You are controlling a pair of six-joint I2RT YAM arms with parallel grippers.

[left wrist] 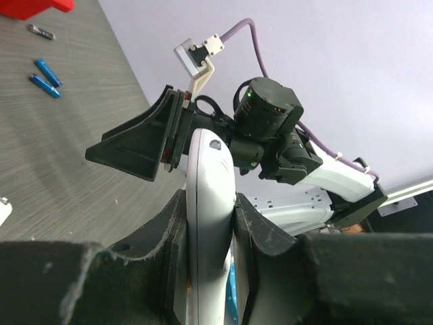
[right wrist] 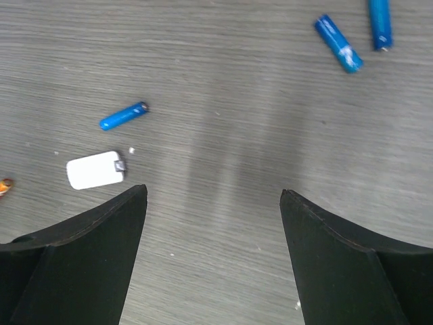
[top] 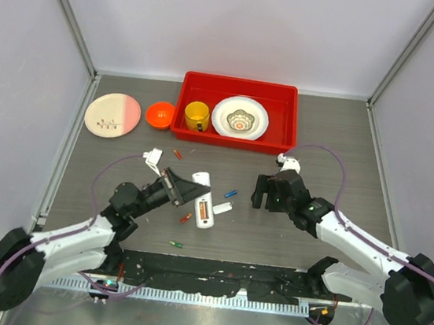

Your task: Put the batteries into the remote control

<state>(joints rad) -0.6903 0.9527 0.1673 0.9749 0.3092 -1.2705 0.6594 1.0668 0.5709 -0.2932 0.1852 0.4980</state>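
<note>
Bright, even light; soft shadows.

A red tray (top: 282,115) sits at the far side of the grey table (top: 361,148). Inside it are a yellow cup (top: 196,116) at its left end and a white patterned dish (top: 240,118) just beside the cup. Left of the tray, outside it, is a small orange bowl (top: 159,114) — farther left, a pink-and-cream plate (top: 113,115).

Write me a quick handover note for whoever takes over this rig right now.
Left gripper: shut on the remote control. Its back cover lies off on the table.
Right gripper: open, empty, above the table.
Blue batteries lie near the right gripper; a green battery lies loose nearer the table's near edge.
Done: cover off.
Left: put the cover back on. Two batteries are already seated.
</note>
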